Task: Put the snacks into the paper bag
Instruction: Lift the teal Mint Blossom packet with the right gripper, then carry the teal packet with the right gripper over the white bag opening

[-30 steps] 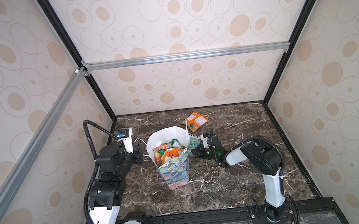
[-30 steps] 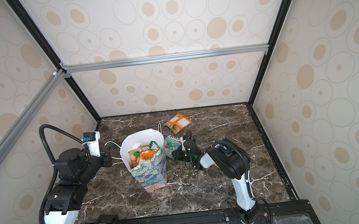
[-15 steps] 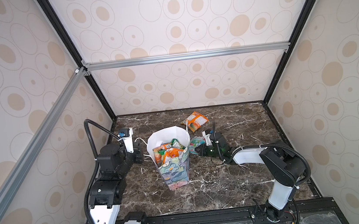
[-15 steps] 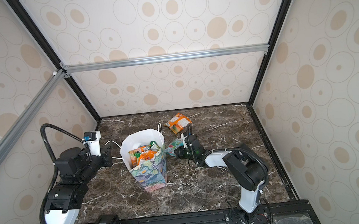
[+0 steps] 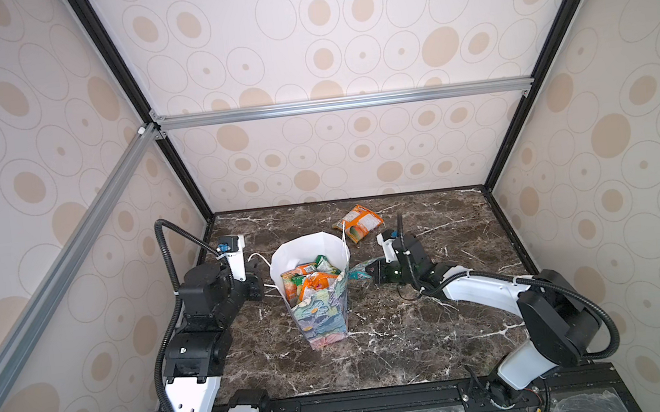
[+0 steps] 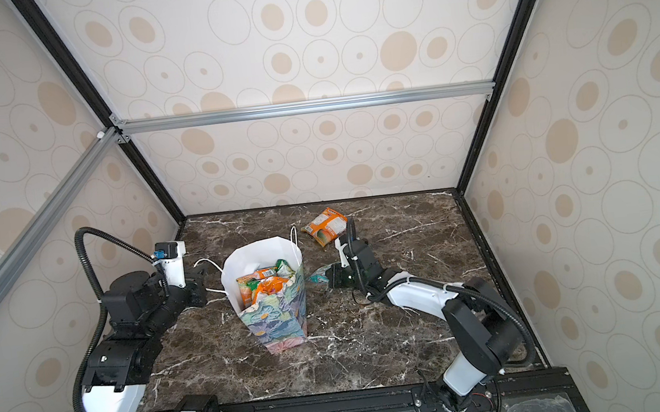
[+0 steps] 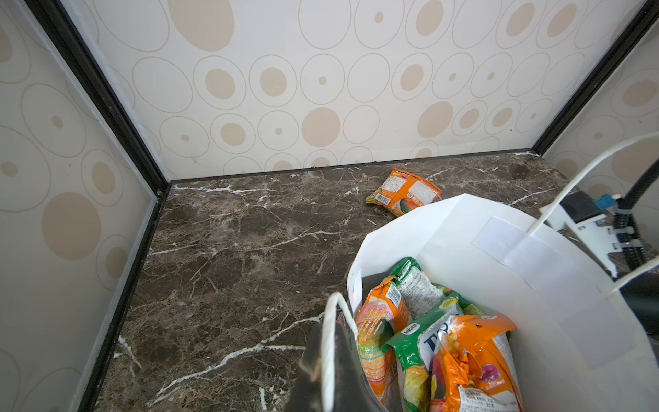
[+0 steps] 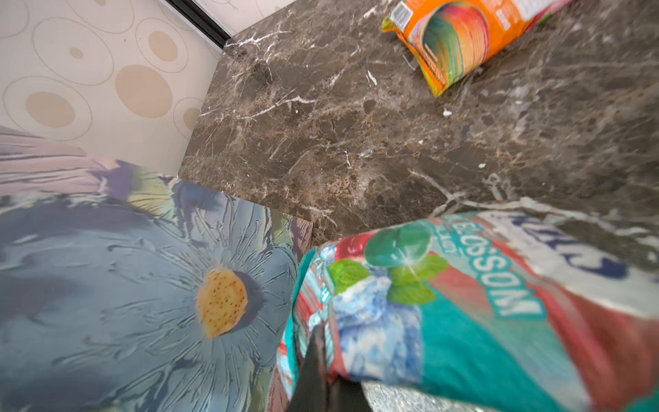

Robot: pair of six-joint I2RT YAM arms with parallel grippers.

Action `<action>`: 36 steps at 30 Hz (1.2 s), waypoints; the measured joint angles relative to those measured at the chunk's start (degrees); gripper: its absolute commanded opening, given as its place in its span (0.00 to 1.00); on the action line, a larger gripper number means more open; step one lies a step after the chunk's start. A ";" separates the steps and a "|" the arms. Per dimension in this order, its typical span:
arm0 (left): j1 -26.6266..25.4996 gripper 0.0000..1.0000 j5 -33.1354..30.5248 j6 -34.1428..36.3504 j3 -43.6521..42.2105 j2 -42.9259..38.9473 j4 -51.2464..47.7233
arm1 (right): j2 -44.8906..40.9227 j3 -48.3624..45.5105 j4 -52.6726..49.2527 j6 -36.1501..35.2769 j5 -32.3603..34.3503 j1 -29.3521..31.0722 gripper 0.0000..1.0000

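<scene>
So the paper bag (image 5: 323,320) stands upright mid-table (image 5: 437,329), with a bunch of snacks (image 5: 311,280) stuffed inside. The left gripper (image 5: 265,285) is pinched closed on the bag's white cord handle (image 7: 330,321). The right gripper (image 5: 370,271) is clamped tight on a teal packet (image 5: 358,271), right beside the bag's outer side, below the rim. One orange packet (image 5: 357,223) lies flat on the table behind the bag.

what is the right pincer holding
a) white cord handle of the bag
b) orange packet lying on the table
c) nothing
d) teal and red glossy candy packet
d: the right pincer is shut on the teal and red glossy candy packet, beside the floral paper bag
</scene>
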 measured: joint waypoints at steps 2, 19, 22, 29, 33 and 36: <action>0.00 0.05 0.00 0.02 0.00 0.00 0.00 | -2.14 0.85 -2.34 -1.42 0.63 0.00 0.00; 0.00 0.05 0.42 0.02 0.02 -0.04 0.00 | -17.88 10.12 -16.28 -11.54 3.74 -0.02 0.00; 0.00 0.05 0.48 0.02 0.02 -0.07 0.00 | -18.49 12.31 -17.77 -12.57 3.65 -0.02 0.00; 0.00 0.05 0.61 0.02 0.02 -0.04 -0.02 | -20.11 14.80 -21.20 -14.47 3.61 -0.02 0.00; 0.00 0.05 0.61 0.02 0.02 -0.07 -0.02 | -20.11 17.75 -23.19 -15.63 2.54 -0.02 0.00; 0.00 0.05 0.63 0.02 0.02 -0.09 -0.02 | -20.11 20.44 -23.80 -16.24 1.07 0.02 0.00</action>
